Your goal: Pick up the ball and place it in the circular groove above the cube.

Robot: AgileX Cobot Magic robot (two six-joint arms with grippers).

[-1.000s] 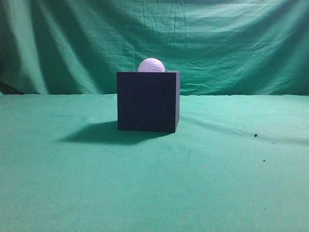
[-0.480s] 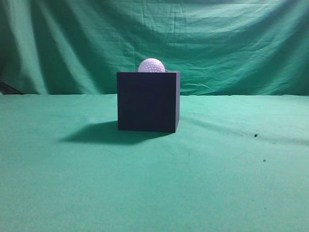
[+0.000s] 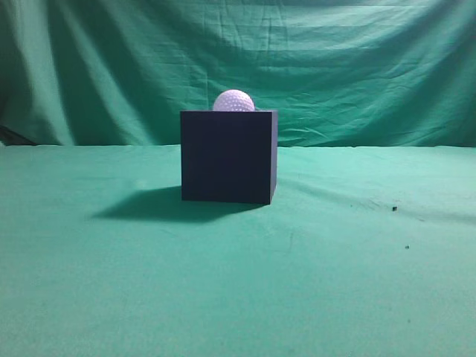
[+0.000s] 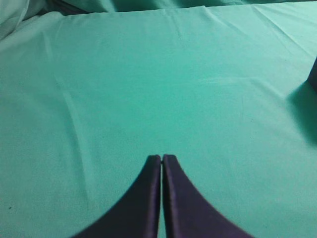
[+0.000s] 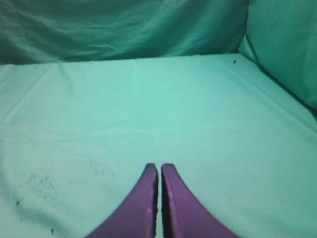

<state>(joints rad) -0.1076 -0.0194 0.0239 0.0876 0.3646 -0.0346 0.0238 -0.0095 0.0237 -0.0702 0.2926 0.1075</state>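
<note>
The dark navy-black cube (image 3: 227, 156) stands on the green cloth in the middle of the exterior view. The white dimpled ball (image 3: 233, 100) sits on the cube's top, only its upper part showing above the edge. A sliver of the cube (image 4: 313, 74) shows at the right edge of the left wrist view. My left gripper (image 4: 162, 157) is shut and empty over bare cloth. My right gripper (image 5: 160, 166) is shut and empty over bare cloth. Neither gripper shows in the exterior view.
The green cloth (image 3: 335, 268) covers the table and hangs as a backdrop (image 3: 357, 59). The cube's shadow (image 3: 141, 204) falls to its left. Small dark specks (image 3: 394, 209) lie on the cloth at the right.
</note>
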